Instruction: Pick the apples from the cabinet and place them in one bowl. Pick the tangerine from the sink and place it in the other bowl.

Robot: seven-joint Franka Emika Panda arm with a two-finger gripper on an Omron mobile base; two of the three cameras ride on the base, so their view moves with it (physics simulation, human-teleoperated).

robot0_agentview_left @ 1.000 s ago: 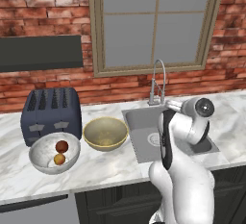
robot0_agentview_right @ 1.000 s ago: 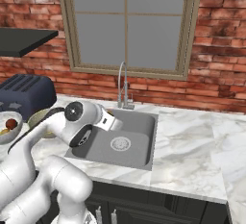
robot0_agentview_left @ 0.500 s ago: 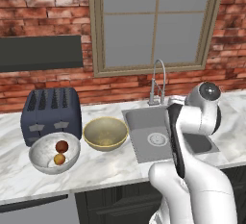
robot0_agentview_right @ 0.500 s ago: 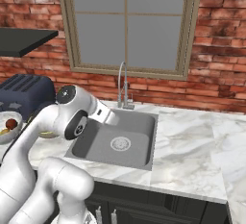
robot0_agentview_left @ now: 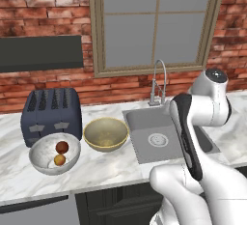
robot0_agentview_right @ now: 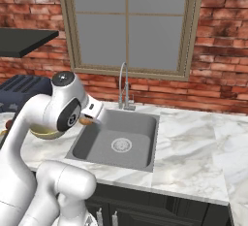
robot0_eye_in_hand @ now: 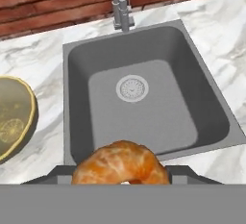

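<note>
Marble counter [robot0_agentview_left: 111,168] — toaster [robot0_agentview_left: 50,115], white bowl [robot0_agentview_left: 54,154], tan bowl [robot0_agentview_left: 105,133]

Arm raised, elbow bent (wrist angled down); fingers [robot0_eye_in_hand: 120,172] clamped on tangerine [robot0_eye_in_hand: 120,163].

The tangerine [robot0_eye_in_hand: 121,163] sits clamped in the gripper [robot0_eye_in_hand: 120,177], lifted over the sink's [robot0_eye_in_hand: 144,103] near rim. Both apples [robot0_agentview_left: 61,152], dark red and yellow-orange, lie in the pale bowl [robot0_agentview_left: 42,163]. Beside it stands the tan-olive bowl [robot0_agentview_left: 105,133].
</note>
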